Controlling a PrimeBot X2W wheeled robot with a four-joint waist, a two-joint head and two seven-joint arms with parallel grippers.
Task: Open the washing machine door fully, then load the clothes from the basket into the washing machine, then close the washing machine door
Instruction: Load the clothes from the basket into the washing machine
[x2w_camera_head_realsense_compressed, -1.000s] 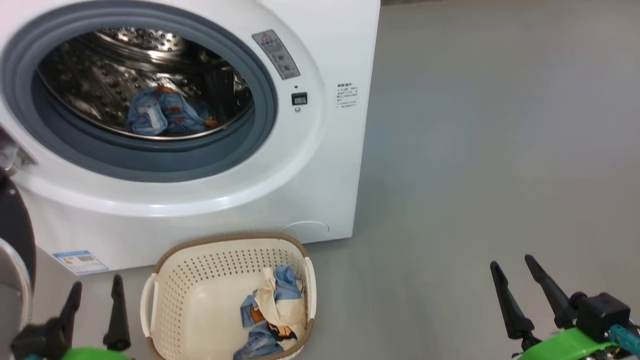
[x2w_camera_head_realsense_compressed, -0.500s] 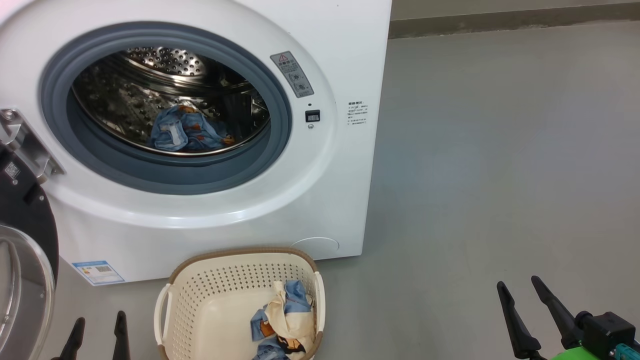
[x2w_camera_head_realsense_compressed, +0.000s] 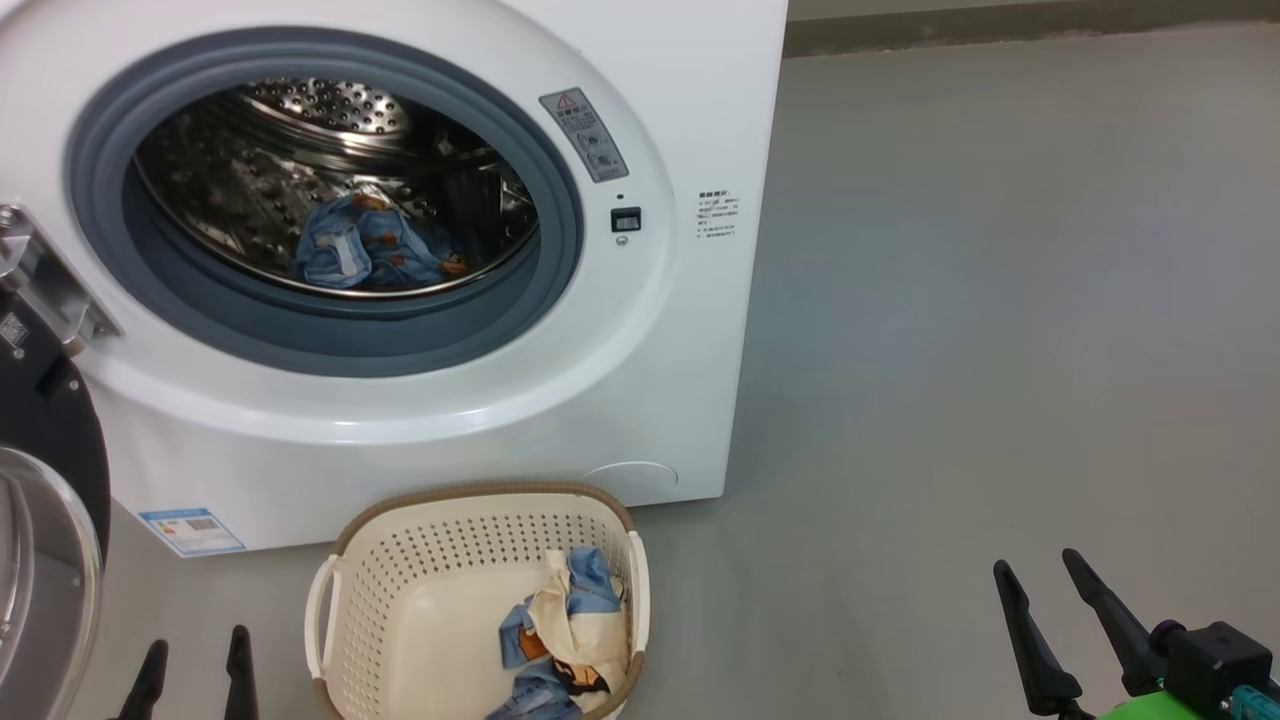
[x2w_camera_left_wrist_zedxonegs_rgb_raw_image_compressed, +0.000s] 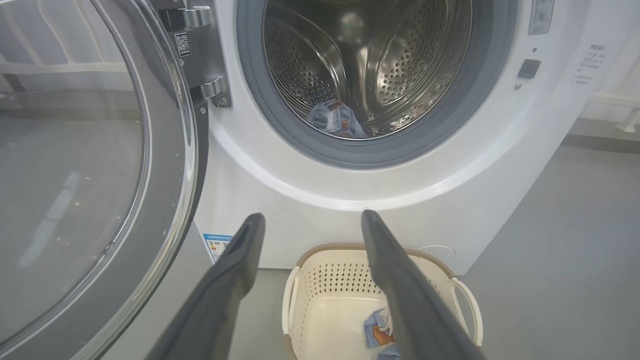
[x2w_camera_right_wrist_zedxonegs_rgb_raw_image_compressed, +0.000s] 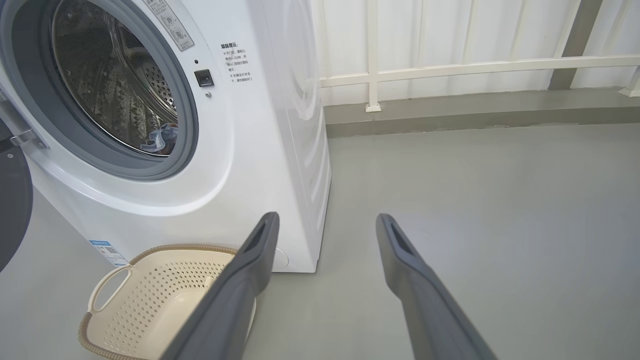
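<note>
- Left end effector (x2w_camera_head_realsense_compressed: 197, 655) and right end effector (x2w_camera_head_realsense_compressed: 1038, 568) hang released, gripping nothing.
- We judge loading half done: the door (x2w_camera_left_wrist_zedxonegs_rgb_raw_image_compressed: 100, 190) stands swung wide to the left, and one garment (x2w_camera_head_realsense_compressed: 365, 250) lies in the washing machine (x2w_camera_head_realsense_compressed: 640, 400).
- Next we must reach down into the basket (x2w_camera_head_realsense_compressed: 440, 545) for the clothes (x2w_camera_head_realsense_compressed: 565, 625) against its right wall.
- Basket opens upward, its long axis running side to side along the machine's front.
</note>
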